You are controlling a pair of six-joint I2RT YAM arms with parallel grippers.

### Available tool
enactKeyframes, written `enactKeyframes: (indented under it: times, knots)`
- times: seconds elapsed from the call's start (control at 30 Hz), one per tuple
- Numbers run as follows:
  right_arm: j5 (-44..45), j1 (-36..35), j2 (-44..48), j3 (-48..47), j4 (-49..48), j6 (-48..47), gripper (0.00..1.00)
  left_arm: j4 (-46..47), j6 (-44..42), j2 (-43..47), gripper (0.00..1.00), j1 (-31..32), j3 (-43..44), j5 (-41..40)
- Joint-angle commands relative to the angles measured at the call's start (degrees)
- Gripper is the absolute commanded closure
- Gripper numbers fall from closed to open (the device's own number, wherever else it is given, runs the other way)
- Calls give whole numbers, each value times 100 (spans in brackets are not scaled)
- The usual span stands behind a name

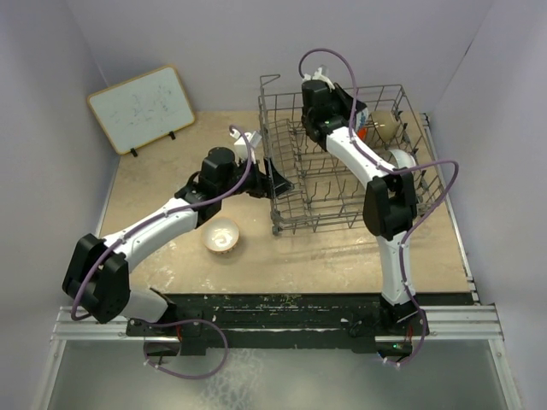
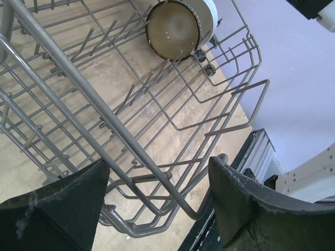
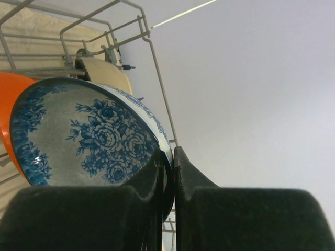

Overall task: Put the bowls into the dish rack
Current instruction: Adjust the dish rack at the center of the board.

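The dish rack point(image 1: 342, 196) is a grey wire basket on the right half of the table. My right gripper point(image 3: 168, 151) is shut on the rim of the blue-and-white bowl point(image 3: 84, 136), held on edge inside the rack's far end point(image 1: 362, 117). An orange-red bowl point(image 3: 7, 104) and a cream bowl point(image 3: 107, 73) stand behind it. My left gripper point(image 2: 159, 167) is open, its jaws straddling the rack's rim wire point(image 2: 131, 141) at the left side point(image 1: 275, 179). A brown-rimmed bowl point(image 2: 172, 29) stands on edge in the rack with a white bowl point(image 2: 208, 13) beside it. Another white bowl point(image 1: 222, 235) sits upright on the table.
A small whiteboard point(image 1: 141, 107) leans at the back left. Lilac walls close in the back and both sides. The rack's loop handle point(image 1: 269, 81) sticks up at its far left corner. The table's black front edge point(image 1: 299, 303) runs between the arm bases.
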State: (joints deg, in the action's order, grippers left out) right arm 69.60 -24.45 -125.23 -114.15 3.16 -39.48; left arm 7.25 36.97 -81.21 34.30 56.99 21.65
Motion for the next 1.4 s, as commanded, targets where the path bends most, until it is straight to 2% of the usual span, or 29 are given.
enactKeyframes:
  times: [0.0, 0.27, 0.5, 0.9, 0.97, 1.13, 1.37]
  knots:
    - [258, -74, 300, 58, -1831, -1126, 100, 177, -119, 307, 21, 105, -78, 378]
    - [192, -167, -337, -379, -2126, -1494, 100, 143, -179, 428, 21, 109, -210, 389]
    - [168, -236, -691, -388, -2279, -1698, 100, 105, -232, 468, 20, 103, -250, 436]
    - [378, -315, -1208, 6, -5358, -4586, 100, 210, -263, 400, 20, 94, -351, 525]
    - [365, -380, -1289, -11, -5414, -4853, 100, 239, -252, 386, 20, 94, -351, 562]
    - [359, -497, -1428, 64, -5024, -4693, 100, 243, -252, 411, 20, 93, -364, 603]
    - [351, -563, -1758, -138, -4970, -4691, 91, 190, -295, 483, 20, 94, -394, 560]
